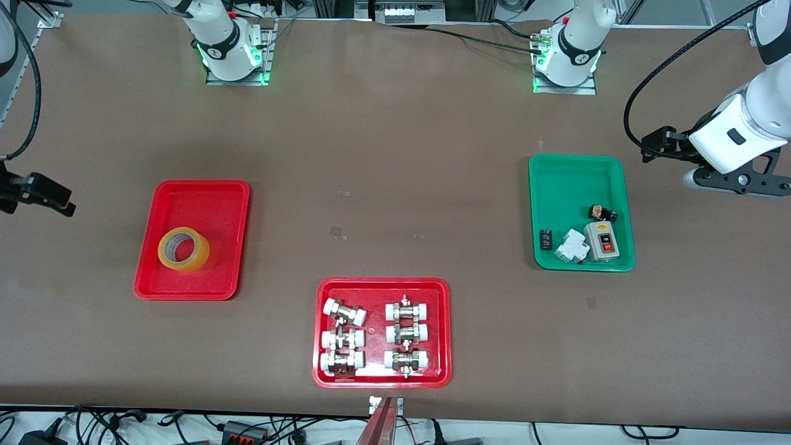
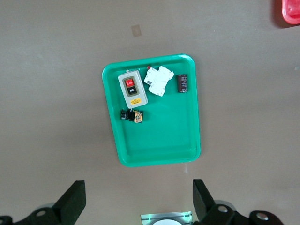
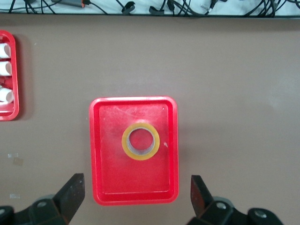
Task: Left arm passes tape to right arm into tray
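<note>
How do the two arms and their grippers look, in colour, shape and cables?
Both arms are glossy white with rounded segments, black joint bands and green lights at their bases. The left gripper is matt black; a black cable loops to its wrist. The right gripper is black too. Wrist views show black, wedge-shaped fingers.

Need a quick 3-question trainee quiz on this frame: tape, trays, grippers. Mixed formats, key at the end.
1. True or false: the tape lies inside the plain red tray.
2. Multiple choice: the left gripper is
A. shut on the tape
B. open, up over bare table beside the green tray
C. down inside the tray of fittings
3. Fill in: the right gripper is open and holds ____.

Key:
1. True. The roll lies flat in the tray, hole upward.
2. B
3. Nothing. It hangs by the plain red tray, toward the right arm's end of the table.
</note>
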